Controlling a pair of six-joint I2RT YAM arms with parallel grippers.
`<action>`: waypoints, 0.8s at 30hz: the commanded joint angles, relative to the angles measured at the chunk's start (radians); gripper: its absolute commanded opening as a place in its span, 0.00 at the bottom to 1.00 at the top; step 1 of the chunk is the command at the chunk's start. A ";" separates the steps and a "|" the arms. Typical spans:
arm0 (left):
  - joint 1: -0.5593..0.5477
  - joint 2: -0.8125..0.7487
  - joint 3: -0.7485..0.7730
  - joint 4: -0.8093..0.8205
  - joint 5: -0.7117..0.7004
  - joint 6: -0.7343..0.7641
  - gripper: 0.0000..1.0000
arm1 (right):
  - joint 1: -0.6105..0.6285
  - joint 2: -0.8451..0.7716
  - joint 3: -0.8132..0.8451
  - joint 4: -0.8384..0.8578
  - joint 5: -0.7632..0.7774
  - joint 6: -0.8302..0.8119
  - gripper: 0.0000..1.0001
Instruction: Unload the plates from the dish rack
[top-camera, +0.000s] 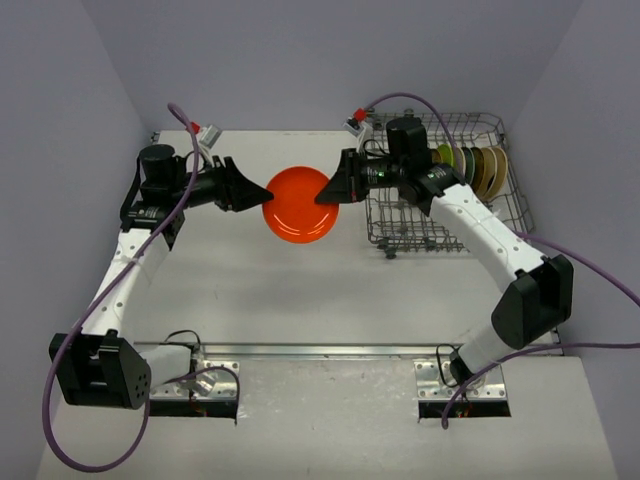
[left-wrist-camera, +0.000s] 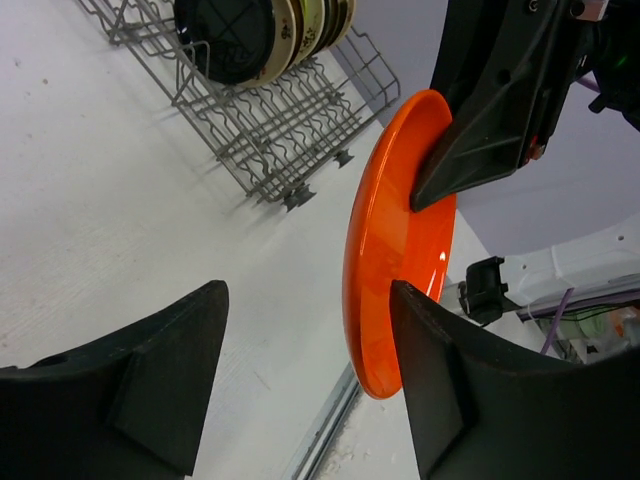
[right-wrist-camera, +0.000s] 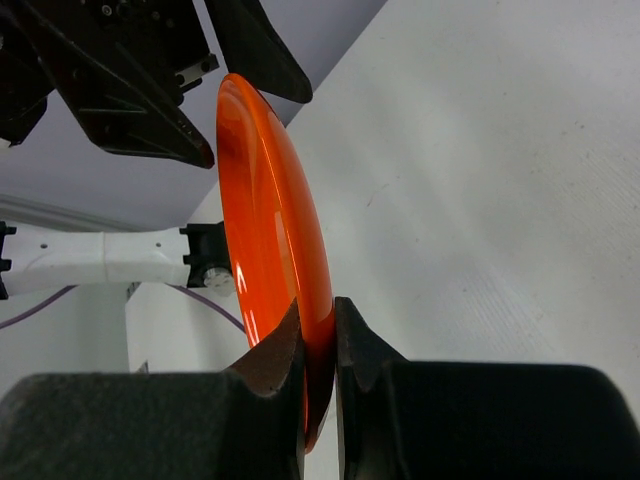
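Note:
An orange-red plate (top-camera: 297, 205) hangs above the table between my two grippers. My right gripper (top-camera: 320, 197) is shut on its right rim, which shows pinched between the jaws in the right wrist view (right-wrist-camera: 318, 312), with the plate (right-wrist-camera: 270, 230) above them. My left gripper (top-camera: 262, 197) is open around the plate's left rim. In the left wrist view the plate (left-wrist-camera: 385, 250) sits close to the right finger, and the gripper (left-wrist-camera: 308, 300) has not closed. The dish rack (top-camera: 410, 232) stands at the right, with several plates (top-camera: 478, 168) upright in its far end.
The left wrist view shows the rack's bare tines (left-wrist-camera: 275, 130) and a black plate (left-wrist-camera: 228, 40) in front of the stacked row. Grey walls enclose the table on three sides. A metal strip (top-camera: 330, 350) runs along the near table edge.

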 joint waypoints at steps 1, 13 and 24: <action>0.006 0.002 0.028 0.000 -0.007 0.043 0.53 | 0.016 0.012 0.085 0.017 -0.001 -0.028 0.00; 0.006 0.033 0.022 -0.076 0.028 0.129 0.19 | 0.051 0.135 0.208 -0.036 -0.011 -0.034 0.00; 0.127 0.105 0.047 -0.132 -0.135 0.143 0.00 | 0.012 0.105 0.195 -0.104 0.268 -0.107 0.92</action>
